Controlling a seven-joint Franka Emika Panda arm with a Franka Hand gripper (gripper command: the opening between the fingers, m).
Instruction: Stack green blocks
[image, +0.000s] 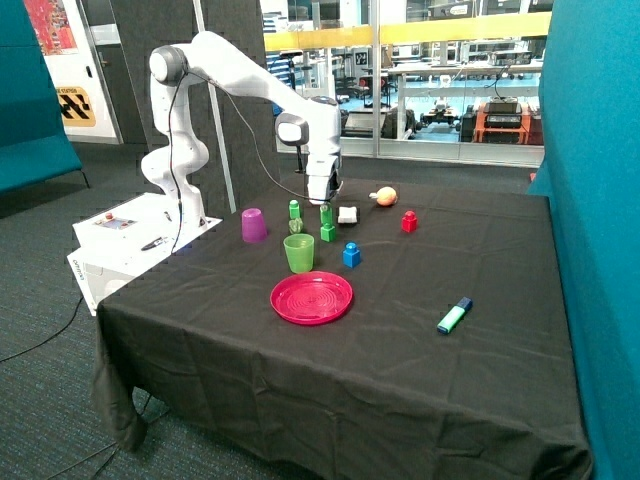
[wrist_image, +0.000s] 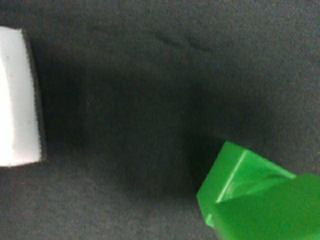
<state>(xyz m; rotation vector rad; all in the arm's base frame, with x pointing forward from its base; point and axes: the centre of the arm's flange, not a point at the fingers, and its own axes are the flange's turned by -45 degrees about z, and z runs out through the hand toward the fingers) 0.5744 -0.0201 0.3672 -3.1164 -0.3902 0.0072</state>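
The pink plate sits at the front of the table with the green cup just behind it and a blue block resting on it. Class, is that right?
Not quite. The outside view shows the pink plate with nothing on it. The blue block stands on the black cloth beside the green cup, behind the plate. The rest holds: the plate is at the front and the cup sits just behind it.

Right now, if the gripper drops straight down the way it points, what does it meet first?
Probably the green block held up under the gripper would land on the green block on the cloth below, though depth is unclear.
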